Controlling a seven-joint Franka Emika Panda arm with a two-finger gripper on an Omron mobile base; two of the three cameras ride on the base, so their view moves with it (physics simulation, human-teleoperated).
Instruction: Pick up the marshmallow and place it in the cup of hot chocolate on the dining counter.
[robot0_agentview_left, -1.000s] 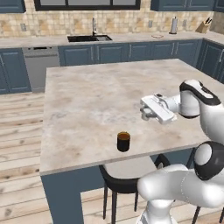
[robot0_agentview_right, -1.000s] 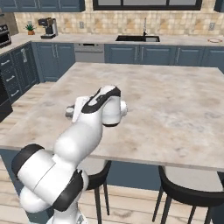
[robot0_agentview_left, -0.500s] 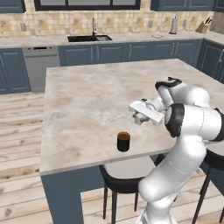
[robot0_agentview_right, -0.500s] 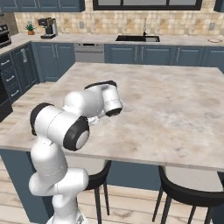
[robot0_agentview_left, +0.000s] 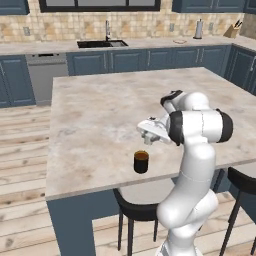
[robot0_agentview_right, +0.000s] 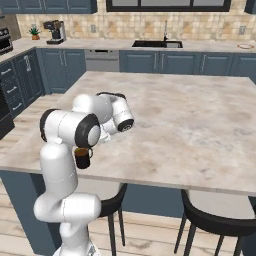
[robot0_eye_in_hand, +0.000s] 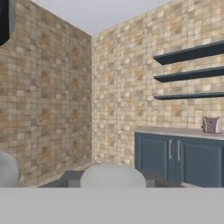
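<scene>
A home kitchen, rendered. A large island with a marbled tabletop stands in the middle, black stools tucked at its near edge. Beyond the island run dark blue cabinets, a sink with faucet (tan tile behind it), a dishwasher, and a coffee machine.
</scene>
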